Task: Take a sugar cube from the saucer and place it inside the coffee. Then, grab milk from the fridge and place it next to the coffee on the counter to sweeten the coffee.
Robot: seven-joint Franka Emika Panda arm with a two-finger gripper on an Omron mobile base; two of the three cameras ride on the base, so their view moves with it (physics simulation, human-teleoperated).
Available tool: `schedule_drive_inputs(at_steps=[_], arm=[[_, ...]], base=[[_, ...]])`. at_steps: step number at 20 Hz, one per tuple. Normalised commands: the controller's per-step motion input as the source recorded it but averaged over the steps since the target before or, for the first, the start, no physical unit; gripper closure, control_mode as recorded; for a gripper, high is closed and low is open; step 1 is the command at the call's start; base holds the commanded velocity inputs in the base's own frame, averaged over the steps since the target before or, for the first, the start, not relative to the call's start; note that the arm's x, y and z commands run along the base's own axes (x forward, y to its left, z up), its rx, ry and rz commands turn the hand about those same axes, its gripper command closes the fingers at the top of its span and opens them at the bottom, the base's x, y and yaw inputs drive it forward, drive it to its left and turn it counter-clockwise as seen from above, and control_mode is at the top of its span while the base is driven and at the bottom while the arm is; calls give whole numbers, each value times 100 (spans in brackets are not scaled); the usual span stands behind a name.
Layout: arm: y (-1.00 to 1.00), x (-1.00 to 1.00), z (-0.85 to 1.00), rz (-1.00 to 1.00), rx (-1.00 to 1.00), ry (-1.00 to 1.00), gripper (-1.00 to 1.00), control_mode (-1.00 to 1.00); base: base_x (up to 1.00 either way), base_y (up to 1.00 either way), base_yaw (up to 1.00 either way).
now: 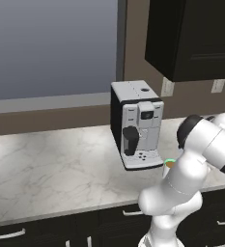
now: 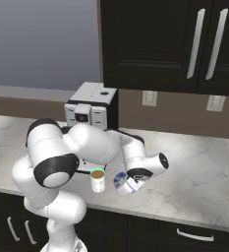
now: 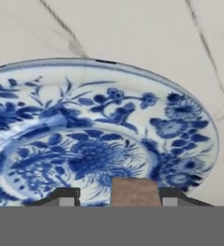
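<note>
The blue-patterned saucer (image 3: 99,139) lies on the marbled counter (image 2: 199,162) and shows up close in the hand view; in the right base view a sliver of the saucer (image 2: 118,178) peeks out beside the hand. A brown sugar cube (image 3: 134,191) rests on its near part. My gripper (image 3: 119,198) is down at the saucer, open, with the cube between its fingers: the right fingertip (image 3: 173,196) meets the cube, the left one stands apart. The coffee mug (image 2: 98,180), green-rimmed with brown liquid, stands just left of the saucer; its rim (image 1: 169,163) peeks past my arm.
A black-and-silver coffee machine (image 1: 135,125) stands on the counter (image 1: 51,169) right behind the mug. Black wall cabinets (image 2: 175,44) hang above, and outlets (image 2: 149,98) sit on the brown wall. Drawers with silver handles (image 2: 194,235) run under the counter edge.
</note>
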Motion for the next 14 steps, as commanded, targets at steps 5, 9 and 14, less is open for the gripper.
schedule_drive_inputs(at_steps=[5,9,14], arm=[[0,0,-17,0,1,-3,100,-100],[0,-1,16,-2,0,0,100,-100],[0,-39,97,-2,-10,-7,100,-100]], base=[[0,0,0],[0,0,0],[0,0,0]])
